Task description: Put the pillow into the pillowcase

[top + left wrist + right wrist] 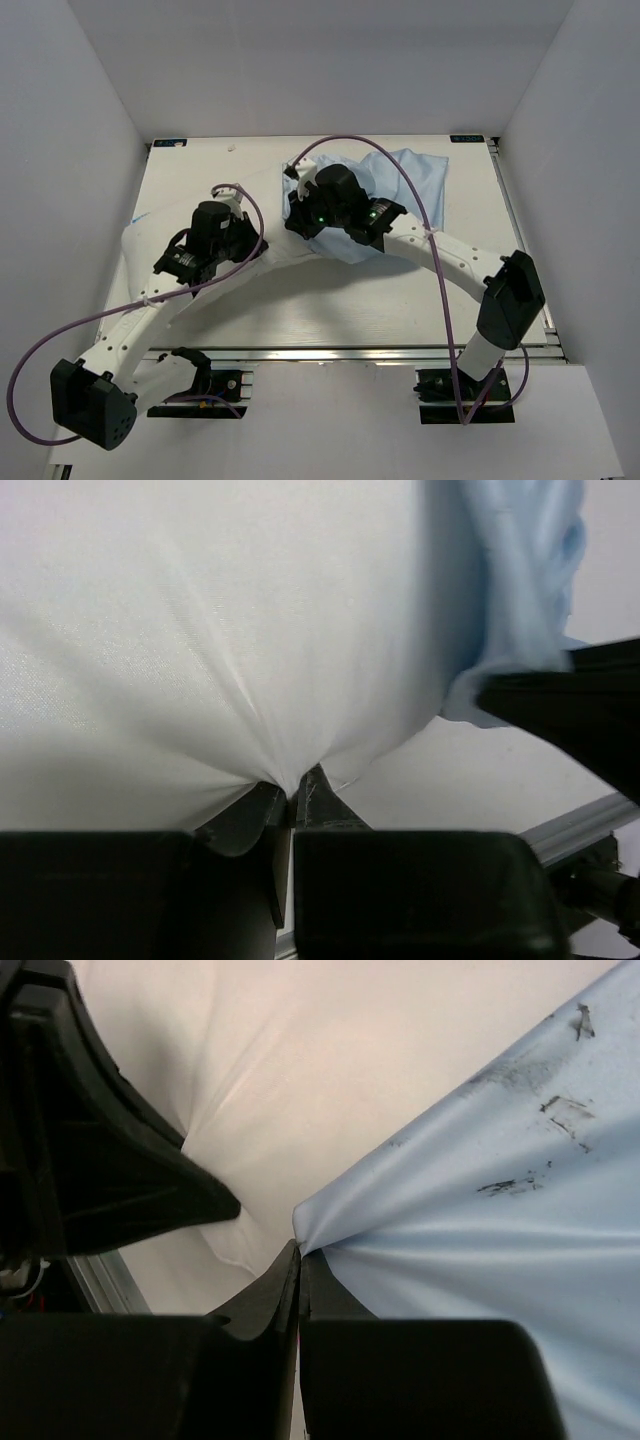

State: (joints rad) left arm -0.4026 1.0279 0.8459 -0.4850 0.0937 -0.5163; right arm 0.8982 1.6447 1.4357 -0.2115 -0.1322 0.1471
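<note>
- Pinches on both sides: my left gripper was clamped on a pillow corner, my right gripper on the pillowcase edge.
- Pillowcase lay just right of the pillow, touching it mid-table; my right gripper sat nearer it.
- Its opening was hidden under both grippers; I couldn't tell how much pillow was inside.
</note>
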